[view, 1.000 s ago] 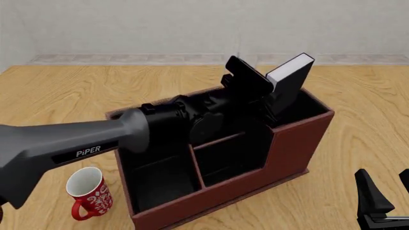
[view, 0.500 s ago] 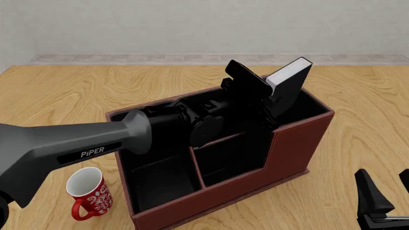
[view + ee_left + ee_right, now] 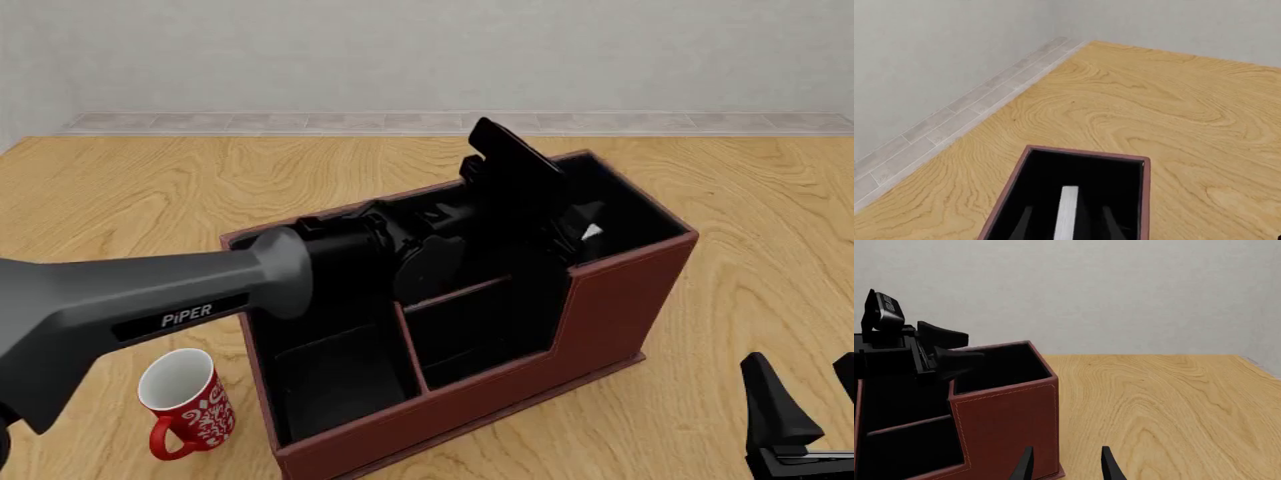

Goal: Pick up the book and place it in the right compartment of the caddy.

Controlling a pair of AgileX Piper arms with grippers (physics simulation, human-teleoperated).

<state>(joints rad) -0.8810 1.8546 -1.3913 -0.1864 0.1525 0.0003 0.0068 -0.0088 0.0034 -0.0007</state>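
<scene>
The book stands deep inside the caddy's right compartment, white page edge up. Our left gripper sits above it; we cannot tell its jaw state, while the right gripper idles spread. We judge the hardback stiff, fairly heavy and smooth-covered, best pinched across its covers.

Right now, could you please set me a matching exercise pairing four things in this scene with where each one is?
Things:
1. book
2. red mug
3. left gripper
4. right gripper

Places:
A. on the table left of the caddy
B. low over the table, right of the caddy
C. down inside the right compartment
D. reaching into the caddy's right end

Pairs: 1-C, 2-A, 3-D, 4-B
</scene>
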